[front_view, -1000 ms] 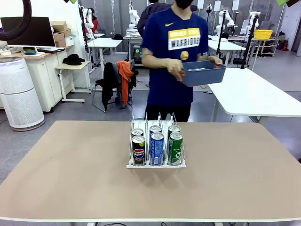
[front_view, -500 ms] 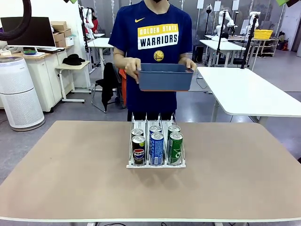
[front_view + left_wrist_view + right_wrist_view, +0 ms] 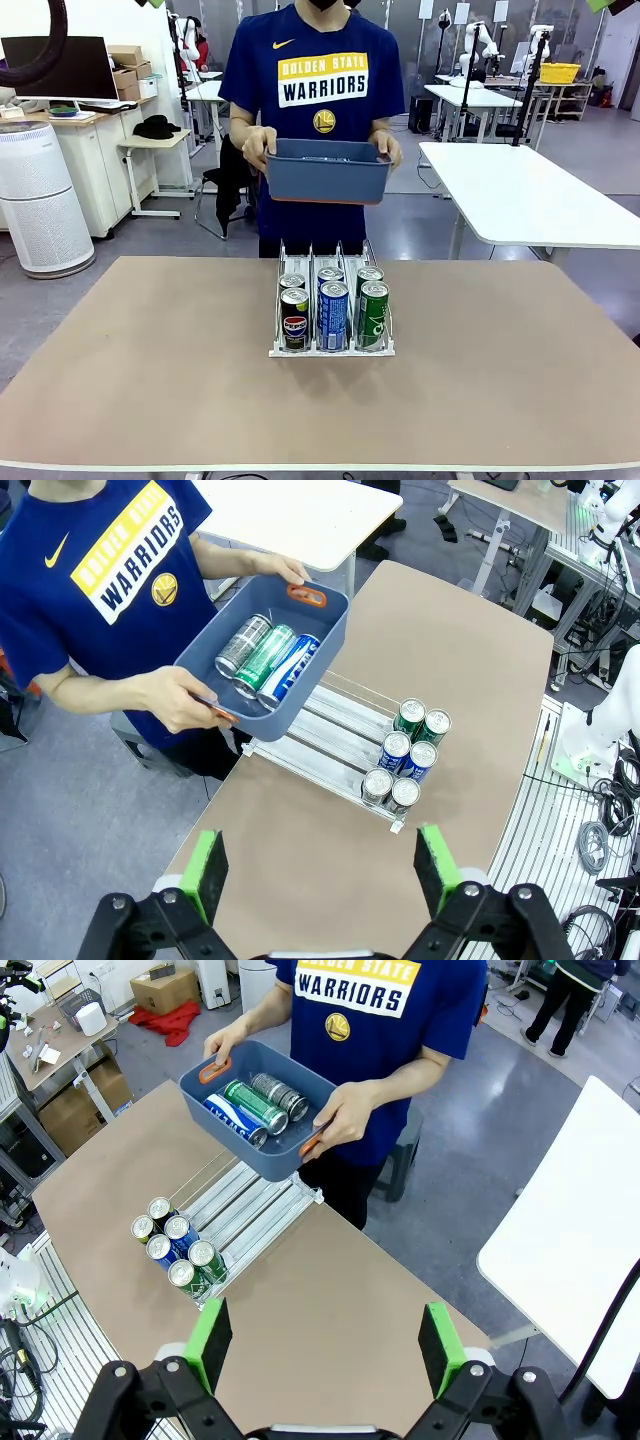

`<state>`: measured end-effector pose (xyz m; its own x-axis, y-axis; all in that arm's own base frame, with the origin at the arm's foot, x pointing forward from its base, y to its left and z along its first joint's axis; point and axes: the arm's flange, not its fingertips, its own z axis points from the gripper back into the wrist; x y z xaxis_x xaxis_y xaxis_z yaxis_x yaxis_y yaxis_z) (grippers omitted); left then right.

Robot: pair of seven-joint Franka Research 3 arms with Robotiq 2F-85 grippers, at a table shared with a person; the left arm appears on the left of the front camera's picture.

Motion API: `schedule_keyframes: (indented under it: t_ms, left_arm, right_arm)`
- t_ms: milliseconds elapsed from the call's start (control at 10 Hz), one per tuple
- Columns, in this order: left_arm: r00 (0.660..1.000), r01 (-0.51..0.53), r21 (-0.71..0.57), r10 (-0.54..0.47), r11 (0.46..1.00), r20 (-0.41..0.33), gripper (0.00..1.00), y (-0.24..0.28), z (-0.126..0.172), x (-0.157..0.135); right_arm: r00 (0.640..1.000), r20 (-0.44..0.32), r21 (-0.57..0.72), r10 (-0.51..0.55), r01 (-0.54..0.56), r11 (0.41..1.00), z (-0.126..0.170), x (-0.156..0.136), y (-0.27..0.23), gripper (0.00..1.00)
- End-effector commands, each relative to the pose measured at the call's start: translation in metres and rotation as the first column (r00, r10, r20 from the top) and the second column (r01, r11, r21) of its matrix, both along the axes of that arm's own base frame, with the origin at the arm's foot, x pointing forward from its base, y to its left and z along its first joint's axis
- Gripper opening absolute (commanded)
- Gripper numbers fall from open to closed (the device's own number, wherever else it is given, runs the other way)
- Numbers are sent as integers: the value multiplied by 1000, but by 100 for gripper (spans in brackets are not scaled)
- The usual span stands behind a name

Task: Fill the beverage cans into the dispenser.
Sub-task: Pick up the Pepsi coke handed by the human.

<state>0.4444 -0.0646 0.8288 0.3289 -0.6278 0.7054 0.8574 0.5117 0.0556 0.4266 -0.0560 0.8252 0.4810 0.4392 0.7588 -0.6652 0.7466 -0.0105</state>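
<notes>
6 beverage cans (image 3: 333, 312) in the dispenser (image 3: 330, 351), 2 per lane, a person (image 3: 318, 80) holding a blue bin (image 3: 327, 182) of 3 more cans (image 3: 267, 658) beyond it, our left gripper (image 3: 321, 870) and right gripper (image 3: 324, 1347) above it, spread wide, empty

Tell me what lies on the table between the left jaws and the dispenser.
Nothing but bare table: the left wrist view shows that stretch clear up to the dispenser, with the left jaws standing open above it.

Front view at near table (image 3: 150, 380) edge, facing the person (image 3: 312, 90) opposite, both wrist views high above, angled down from opposite sides, all sharing dispenser (image 3: 330, 352) and blue bin (image 3: 328, 172)
</notes>
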Motion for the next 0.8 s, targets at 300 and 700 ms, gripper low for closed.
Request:
schedule_keyframes:
  t_ms: [300,700]
  left_arm:
    - [1000,-6,-3,6,1000,3,100,1,-1,-1]
    - [1000,-6,-3,6,1000,3,100,1,-1,-1]
  right_arm:
    - [1000,0,1,4,-4,1000,0,-1,1,100]
    - [1000,0,1,4,-4,1000,0,-1,1,100]
